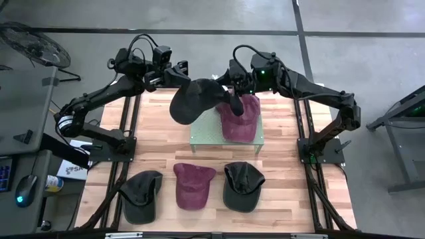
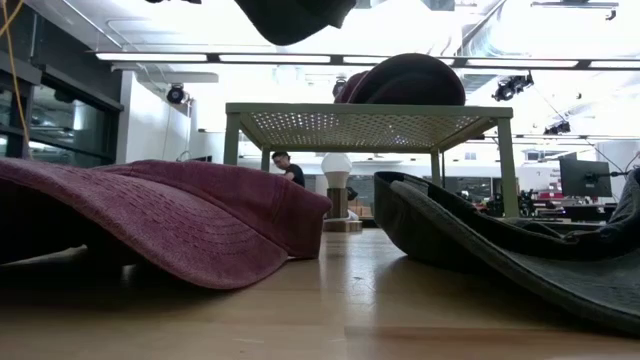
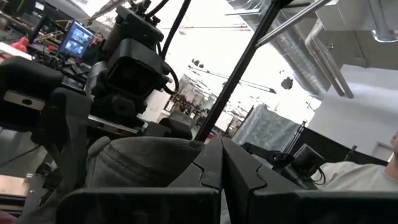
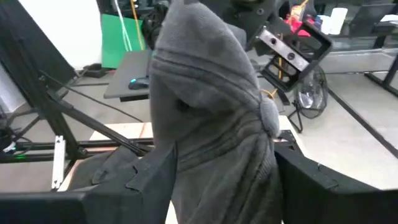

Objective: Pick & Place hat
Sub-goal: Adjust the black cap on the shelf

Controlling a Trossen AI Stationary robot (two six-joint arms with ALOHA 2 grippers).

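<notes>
High view, near edge: three caps lie in a row, a dark cap [image 1: 141, 195], a maroon cap [image 1: 192, 186], another dark cap [image 1: 242, 185].
Stand [image 1: 202, 138]: carries one maroon hat [image 1: 240, 118].
Black hat [image 1: 194, 99]: aloft over the stand, just beside the maroon hat.
Left gripper [image 1: 178, 75]: clamped shut on the black hat.
Right gripper [image 1: 234, 99]: jaws wide around its crown.
Advice: I'd close the right firmly before the left lets go.

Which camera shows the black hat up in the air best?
The high view: the whole black hat hangs between both grippers above the table. The low view catches only its bottom edge; the wrist views show close-up grey folds.
</notes>
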